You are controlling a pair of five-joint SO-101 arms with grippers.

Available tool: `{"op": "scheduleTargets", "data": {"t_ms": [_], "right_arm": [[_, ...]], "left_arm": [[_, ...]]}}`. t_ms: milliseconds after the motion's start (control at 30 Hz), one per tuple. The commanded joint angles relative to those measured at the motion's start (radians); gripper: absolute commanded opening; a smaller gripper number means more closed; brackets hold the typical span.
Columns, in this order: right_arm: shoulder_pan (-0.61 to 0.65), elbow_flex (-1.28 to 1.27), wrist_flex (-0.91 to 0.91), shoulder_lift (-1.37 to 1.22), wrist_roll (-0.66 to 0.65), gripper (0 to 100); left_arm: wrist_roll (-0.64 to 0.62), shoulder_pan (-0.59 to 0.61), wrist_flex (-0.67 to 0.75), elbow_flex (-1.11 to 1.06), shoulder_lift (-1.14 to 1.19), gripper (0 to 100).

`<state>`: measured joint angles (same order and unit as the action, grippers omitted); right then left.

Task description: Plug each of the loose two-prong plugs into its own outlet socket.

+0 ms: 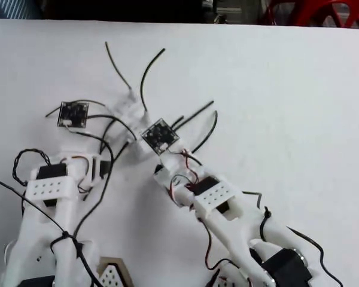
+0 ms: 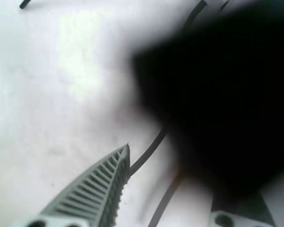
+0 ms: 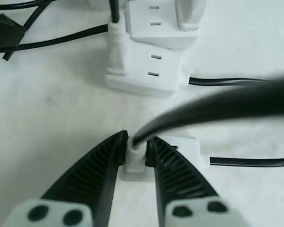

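Centrally on the white worktop [image 1: 275, 89], the right gripper [image 3: 135, 152] pinches a white plug [image 3: 132, 169]; outlet sockets [image 1: 127, 107] lie at eleven o'clock. The left gripper [image 1: 99, 167] is open.

My left arm [image 1: 45, 203] and right arm [image 1: 239, 218] were white printed plastic shells, each carrying a perforated block and black servo motors [image 1: 286, 268]. Red and black wires [image 1: 188, 162] looped along them, cinched by a black zip tie [image 1: 66, 238]. Small square black circuit boards [image 1: 160, 135] sat at my wrists. My right gripper [image 3: 136, 138] had black ribbed fingers [image 3: 94, 170] on white bases with dark screw holes.
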<state>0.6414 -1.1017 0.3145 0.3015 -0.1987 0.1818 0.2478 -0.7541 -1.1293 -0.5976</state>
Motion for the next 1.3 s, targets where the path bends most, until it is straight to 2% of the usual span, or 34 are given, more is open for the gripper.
{"op": "scheduleTargets", "data": {"t_ms": [0, 167, 333, 467, 733, 867, 1000, 1267], "right_arm": [[-0.004, 0.014, 0.056, -0.025, -0.008, 1.6], [-0.004, 0.029, 0.071, -0.025, -0.008, 2.2], [-0.004, 0.120, 0.208, -0.024, 0.003, 12.6], [-0.004, 0.193, 0.272, -0.024, 0.003, 13.0], [-0.002, 0.210, 0.275, -0.008, 0.003, 13.0], [-0.002, 0.209, 0.343, 0.090, 0.008, 13.2], [-0.002, 0.209, 0.429, 0.226, 0.101, 13.4], [-0.007, 0.183, 0.596, 0.401, 0.100, 12.7]], "left_arm": [[-0.006, 0.008, 0.018, 0.003, -0.033, 28], [-0.006, 0.008, 0.018, 0.003, -0.033, 28], [-0.006, 0.008, 0.018, 0.003, -0.033, 28], [-0.006, 0.008, 0.017, 0.003, -0.033, 28], [-0.006, 0.008, 0.015, 0.003, -0.033, 28], [-0.006, 0.008, 0.015, 0.003, -0.033, 28], [-0.006, 0.008, 0.017, 0.003, -0.033, 28], [-0.006, 0.008, 0.018, -0.006, -0.038, 28]]}}
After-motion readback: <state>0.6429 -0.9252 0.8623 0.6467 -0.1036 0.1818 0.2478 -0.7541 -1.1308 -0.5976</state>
